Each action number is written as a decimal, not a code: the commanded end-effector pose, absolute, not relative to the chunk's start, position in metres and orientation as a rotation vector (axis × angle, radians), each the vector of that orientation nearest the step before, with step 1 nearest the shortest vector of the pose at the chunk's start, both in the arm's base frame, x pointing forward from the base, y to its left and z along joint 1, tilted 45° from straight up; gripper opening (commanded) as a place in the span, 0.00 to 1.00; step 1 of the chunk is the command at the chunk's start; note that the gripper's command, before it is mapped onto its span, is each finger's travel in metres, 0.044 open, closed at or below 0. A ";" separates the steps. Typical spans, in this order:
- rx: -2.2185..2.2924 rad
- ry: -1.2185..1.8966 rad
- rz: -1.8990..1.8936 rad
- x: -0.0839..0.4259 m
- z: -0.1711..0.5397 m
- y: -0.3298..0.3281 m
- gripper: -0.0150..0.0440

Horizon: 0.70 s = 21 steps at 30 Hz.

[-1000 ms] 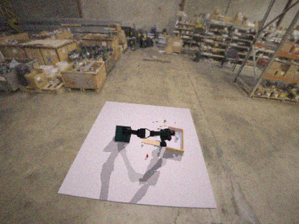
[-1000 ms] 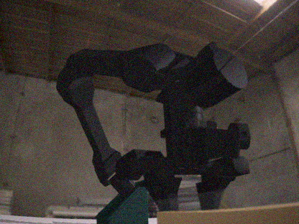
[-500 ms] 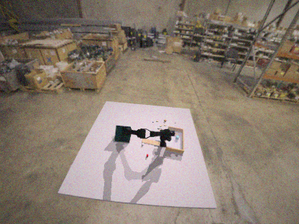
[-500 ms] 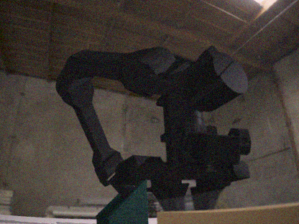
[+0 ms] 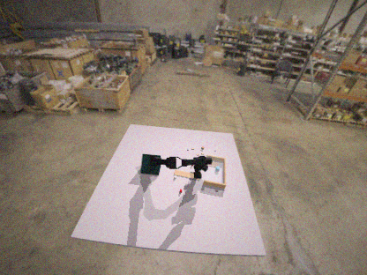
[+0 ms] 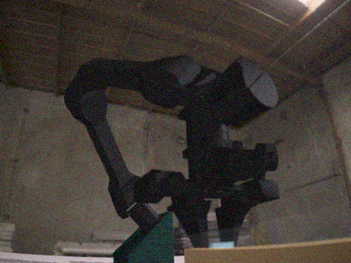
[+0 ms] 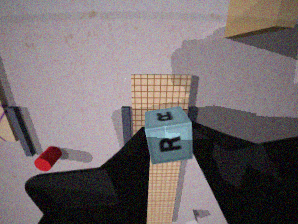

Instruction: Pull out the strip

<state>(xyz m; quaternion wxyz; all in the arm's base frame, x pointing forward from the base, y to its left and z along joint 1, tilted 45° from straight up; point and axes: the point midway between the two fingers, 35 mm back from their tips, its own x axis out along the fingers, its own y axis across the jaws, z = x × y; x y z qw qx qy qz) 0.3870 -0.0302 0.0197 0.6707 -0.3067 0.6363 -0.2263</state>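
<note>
My gripper is shut on the light blue labelled cube, its fingers against two sides. The cube shows the letter R on two faces and appears to be a little above the grid-patterned strip. That strip lies below between two dark guide bars; the fingers and cube hide part of it. A pale strip shows beside the gripper in the top view. Part of another strip with a purple line is at the left edge of the wrist view. The cube's underside is hidden.
A wooden-walled tray stands just beyond the gripper, with a small light blue object in it. A red cylinder lies beside the guide bars. Several tiny objects are scattered behind the arm.
</note>
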 end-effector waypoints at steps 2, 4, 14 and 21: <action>-0.691 1.434 -0.509 0.362 0.028 -0.018 0.25; -0.693 1.434 -0.509 0.353 0.030 -0.015 0.25; -0.694 1.436 -0.508 0.337 0.030 -0.014 0.25; -0.694 1.437 -0.508 0.311 0.026 -0.014 0.25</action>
